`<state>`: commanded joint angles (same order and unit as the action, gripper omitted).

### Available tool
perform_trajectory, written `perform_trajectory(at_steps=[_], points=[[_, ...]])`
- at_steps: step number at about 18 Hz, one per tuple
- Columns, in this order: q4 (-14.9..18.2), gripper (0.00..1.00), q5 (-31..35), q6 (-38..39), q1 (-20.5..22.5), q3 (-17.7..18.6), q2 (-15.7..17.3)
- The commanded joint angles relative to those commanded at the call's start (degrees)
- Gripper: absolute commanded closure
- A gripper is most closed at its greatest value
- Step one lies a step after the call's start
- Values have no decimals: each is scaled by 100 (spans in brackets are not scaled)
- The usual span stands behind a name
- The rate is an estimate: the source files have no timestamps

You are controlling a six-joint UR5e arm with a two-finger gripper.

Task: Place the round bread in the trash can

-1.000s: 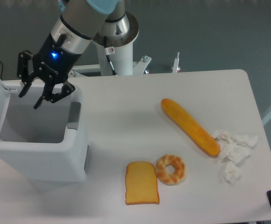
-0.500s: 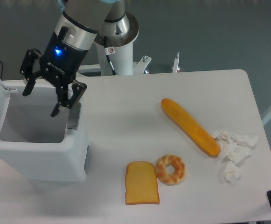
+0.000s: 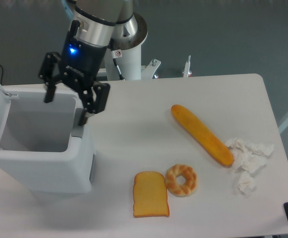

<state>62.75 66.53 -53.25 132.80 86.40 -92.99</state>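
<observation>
Right now no brand or readable writing is showing anywhere; only a small red-and-white round sticker is sitting on the arm's white base column, too small to read, and a blue light is glowing on the tool's black body.

Arm is reaching down from top of frame w/ silver wrist section tilting toward lower left, black two-finger tool hanging over the right rear edge of the large white-grey boxy plastic trash can. Tool is released: fingers spread wide apart, nothing between them. One finger is pointing down over the can's back rim, the other is hanging just beside the can's right wall near the grey strip at its top edge.

Trash can is standing at the left end of the white table, lid hinged up at far left, opening facing up. Pale round bread isn't visible anywhere on the table or in the part of the can's inside that shows.

Rest on table: long orange-yellow baguette-shaped bread lying diagonally right of centre, crumpled white paper tissue touching its lower end, brown twisted ring-shaped bread w/ hole near front edge, square orange-yellow toast slice just beside it on the left, edges touching.
</observation>
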Motion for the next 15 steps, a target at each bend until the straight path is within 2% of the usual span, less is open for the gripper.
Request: perform_trajectory(at_steps=[6,15], points=[[44,0,1238,-1089,-53,-18,35],[26,0,1310,-1223,-44,53,79]])
